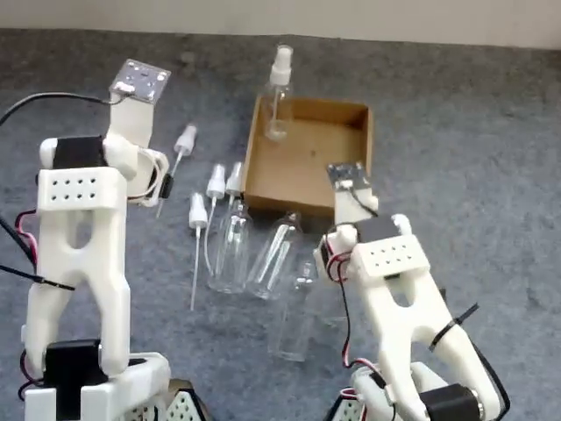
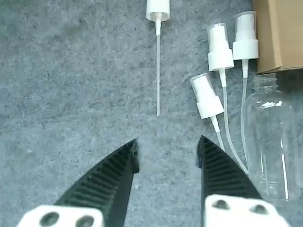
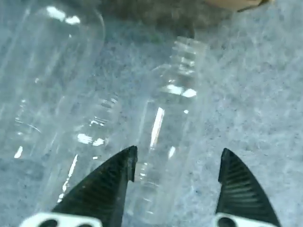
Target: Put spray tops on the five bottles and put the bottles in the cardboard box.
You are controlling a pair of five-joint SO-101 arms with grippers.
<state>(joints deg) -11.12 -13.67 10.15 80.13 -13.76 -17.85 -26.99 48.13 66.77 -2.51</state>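
Grey carpet-like cloth covers the table [image 1: 491,132], and two white arms stand at its near edge: the left arm [image 1: 83,219] and the right arm [image 1: 394,272]. The cardboard box [image 1: 351,118] sits open-topped toward the far middle. The capped bottle [image 1: 278,101], clear with a white spray top on, stands upright in the box's far left corner.

On the cloth just in front of the box, uncapped clear bottles lie on their sides. In the high view these are the left bottle [image 1: 230,246], the middle bottle [image 1: 273,254] and the nearest bottle [image 1: 296,320].

The right gripper [image 3: 179,151] has its black jaws spread apart on either side of the straddled bottle [image 3: 173,109]. This bottle's threaded neck points away from the gripper toward the box, and I cannot tell whether the jaws touch it. A neighbouring bottle [image 3: 57,94] lies right beside it.

The left gripper [image 2: 166,144] is also spread and holds nothing, well above bare cloth. The lone spray top [image 2: 157,9] lies ahead of it, its dip tube pointing back toward the gap between the jaws. The three spray tops [image 2: 220,47] lie close together between that lone top and the box, beside the left bottle's neck.
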